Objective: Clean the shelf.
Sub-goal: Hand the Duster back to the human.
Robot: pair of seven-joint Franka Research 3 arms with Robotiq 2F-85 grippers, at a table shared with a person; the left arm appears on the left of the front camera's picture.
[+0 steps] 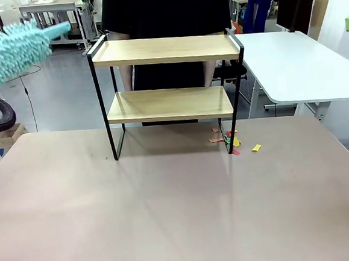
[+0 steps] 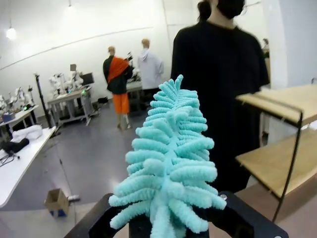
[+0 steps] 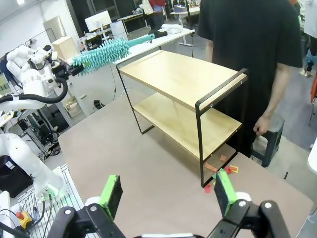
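The shelf [image 1: 165, 49] stands at the table's far middle, two light wooden boards in a thin black frame, both boards bare. My left gripper [image 2: 173, 225] is shut on the fluffy end of a teal duster [image 2: 171, 158]. The duster [image 1: 14, 49] hangs in the air to the left of the shelf's top board, not touching it. From the right wrist view the shelf [image 3: 178, 74] lies ahead, with the duster [image 3: 104, 53] beyond its far end. My right gripper [image 3: 167, 193] hovers open above the table with nothing between its green pads [image 3: 111, 191].
Small coloured paper scraps [image 1: 232, 139] lie on the table by the shelf's right foot. A person in black [image 1: 165, 10] stands just behind the shelf, one hand [image 3: 260, 128] hanging down. A white desk [image 1: 296, 66] stands at the far right.
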